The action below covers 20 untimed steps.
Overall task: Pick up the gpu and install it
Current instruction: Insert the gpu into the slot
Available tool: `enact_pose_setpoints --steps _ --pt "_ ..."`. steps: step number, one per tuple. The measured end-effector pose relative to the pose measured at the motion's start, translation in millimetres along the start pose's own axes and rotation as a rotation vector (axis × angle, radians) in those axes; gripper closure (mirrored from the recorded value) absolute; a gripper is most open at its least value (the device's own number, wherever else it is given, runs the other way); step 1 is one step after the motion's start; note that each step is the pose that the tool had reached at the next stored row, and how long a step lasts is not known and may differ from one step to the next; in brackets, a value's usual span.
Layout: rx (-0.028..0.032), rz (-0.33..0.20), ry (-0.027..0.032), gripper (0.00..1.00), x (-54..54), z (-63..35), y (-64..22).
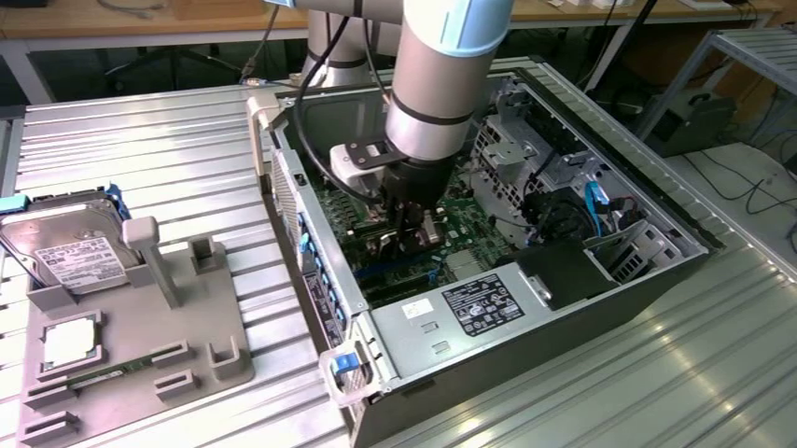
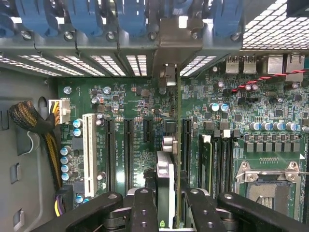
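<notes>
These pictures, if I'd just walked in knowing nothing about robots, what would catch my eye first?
Probably the big grey robot arm plunging into an open computer case, its gripper shut on a thin gpu standing edge-on over the green motherboard and its slots. Next, at the exterior view's left, a grey holder tray carries a silver hard drive and a small square chip.

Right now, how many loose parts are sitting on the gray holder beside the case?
3: hard drive at the far end, CPU chip in the middle, a memory stick nearer the camera. The gray holder is cut off at the frame edge; more may be hidden.
</notes>
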<state>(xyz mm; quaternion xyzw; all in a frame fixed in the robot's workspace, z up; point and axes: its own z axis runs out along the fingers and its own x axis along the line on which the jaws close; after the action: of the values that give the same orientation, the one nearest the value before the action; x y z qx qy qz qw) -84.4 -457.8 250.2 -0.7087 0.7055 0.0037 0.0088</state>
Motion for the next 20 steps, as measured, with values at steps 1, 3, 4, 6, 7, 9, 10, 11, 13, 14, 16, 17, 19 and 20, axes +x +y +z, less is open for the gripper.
enact_pose_setpoints --steps 1,3,4,6,7,9,10,11,13,14,16,17,19,20 --pt "-0.0002 0.0 -0.0002 0.72 0.0 0.6 0.9" --pt "-0.0005 0.0 -0.0003 0.72 0.0 0.8 0.3" --pt "-0.0005 0.0 -0.0001 0.72 0.0 0.8 -0.8" --pt "-0.0004 0.0 0.0016 0.72 -0.6 1.0 0.7" --pt "-0.0004 0.0 0.0012 0.72 -0.6 1.8 0.8" --pt "-0.0004 0.0 -0.0018 0.72 -0.5 4.9 0.8" --pt "-0.0004 0.0 -0.0017 0.72 -0.5 4.8 1.2" --pt "-0.0004 0.0 -0.0017 0.72 -0.5 4.8 1.2" --pt "-0.001 0.0 -0.0025 0.72 -0.4 7.1 1.6" --pt "-0.0008 0.0 -0.0031 0.72 -0.5 7.3 1.6" --pt "-0.0008 0.0 -0.0032 0.72 -0.5 7.4 1.6" --pt "-0.0008 0.0 -0.0032 0.72 -0.5 7.4 1.6" --pt "-0.0006 0.0 -0.0033 0.72 -0.5 10.0 1.8" --pt "-0.0007 0.0 -0.0031 0.72 -0.4 11.3 1.9"
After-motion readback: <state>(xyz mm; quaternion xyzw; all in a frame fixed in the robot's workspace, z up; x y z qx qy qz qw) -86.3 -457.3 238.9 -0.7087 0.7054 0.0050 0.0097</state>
